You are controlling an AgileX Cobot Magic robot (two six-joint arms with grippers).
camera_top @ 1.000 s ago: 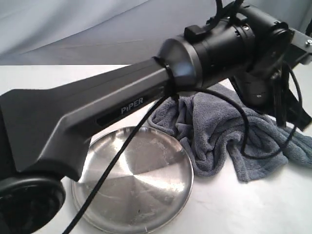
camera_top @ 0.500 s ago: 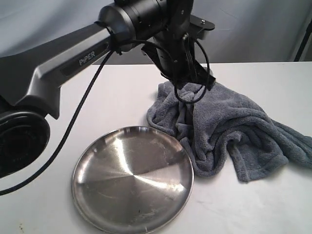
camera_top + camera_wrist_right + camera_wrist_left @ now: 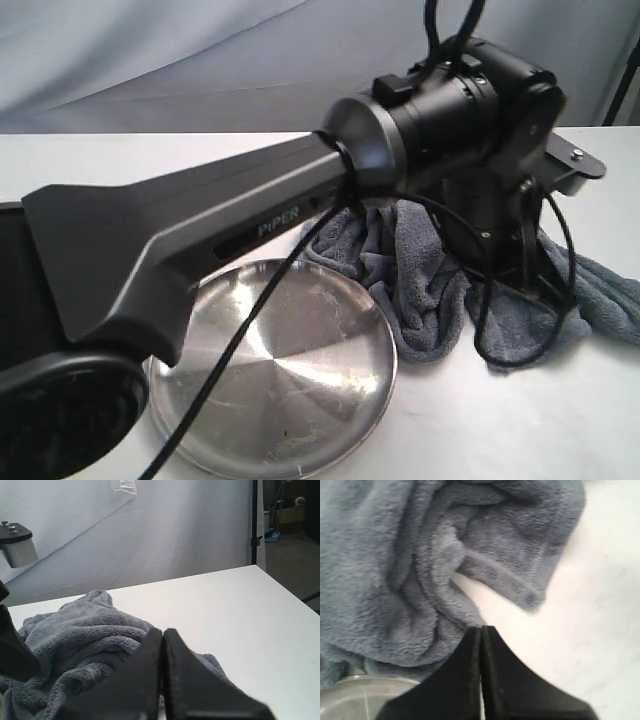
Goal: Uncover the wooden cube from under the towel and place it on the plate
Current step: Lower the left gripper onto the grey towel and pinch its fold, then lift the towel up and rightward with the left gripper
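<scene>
The blue-grey towel lies crumpled on the white table, just behind and to the right of the shiny steel plate. No wooden cube shows in any view. My left arm reaches across the plate, its wrist low over the towel's right half. My left gripper is shut and empty, its tips just above a towel fold beside bare table, with the plate's rim at the picture's edge. My right gripper is shut and empty, hovering by the towel.
The white table stretches in front of and to the right of the towel. A pale cloth backdrop hangs behind. The right wrist view shows the table's far corner, a dark stand pole and part of the left arm.
The left arm swung left and back over the towel's far side, then returned right and lower over the towel's right half. Towel and plate lie as before.
</scene>
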